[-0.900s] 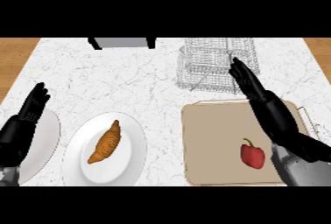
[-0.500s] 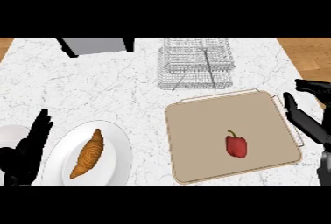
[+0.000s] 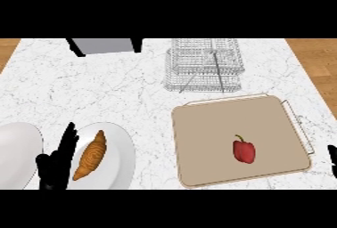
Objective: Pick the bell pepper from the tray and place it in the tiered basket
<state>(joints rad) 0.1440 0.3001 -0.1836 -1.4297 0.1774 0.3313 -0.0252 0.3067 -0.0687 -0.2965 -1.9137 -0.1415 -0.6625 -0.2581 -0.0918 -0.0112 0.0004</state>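
Note:
A red bell pepper [image 3: 244, 150] with a green stem lies on the beige tray [image 3: 211, 129] at the right of the marble counter. The wire tiered basket [image 3: 204, 64] stands beyond the tray, near the counter's far edge. My left hand [image 3: 58, 161] rests open at the lower left, fingers pointing up, between two white plates. Only a black tip of my right hand [image 3: 332, 153] shows at the right edge, just off the tray's right rim and well apart from the pepper.
A white plate [image 3: 118, 153] holding a croissant [image 3: 91, 154] sits left of the tray. A second white plate [image 3: 16, 153] lies at the left edge. A grey box [image 3: 105, 45] stands at the counter's far edge. Wooden floor shows beyond the counter's corners.
My right hand has drawn back from above the tray toward the right edge until almost out of view. The view has shifted, so the tray and pepper now sit more central.

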